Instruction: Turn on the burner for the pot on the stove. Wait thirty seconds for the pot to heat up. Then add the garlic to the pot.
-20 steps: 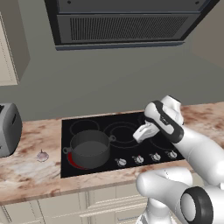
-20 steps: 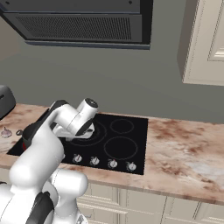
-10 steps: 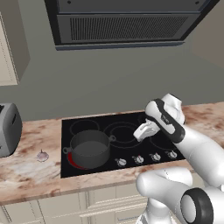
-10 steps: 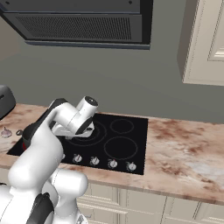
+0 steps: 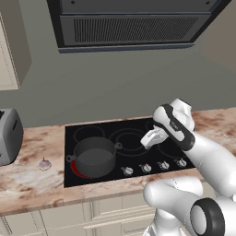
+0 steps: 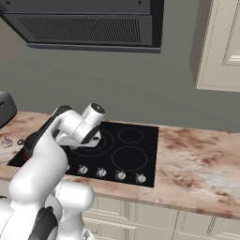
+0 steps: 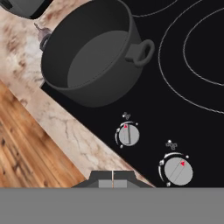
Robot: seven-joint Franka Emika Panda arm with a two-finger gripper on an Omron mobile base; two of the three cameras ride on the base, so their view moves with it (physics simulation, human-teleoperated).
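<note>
Left base view has the pot sitting on the burner, which glows red, so heating seems underway. Closed, empty fingers hover over the knobs; the garlic waits on the bench.

The pot blocks the lower left of the stove, over the red-rimmed burner. The 3 ringed zones toward the upper and right stove are bare glass. Garlic lies on open counter at left, between pot and toaster.
</note>
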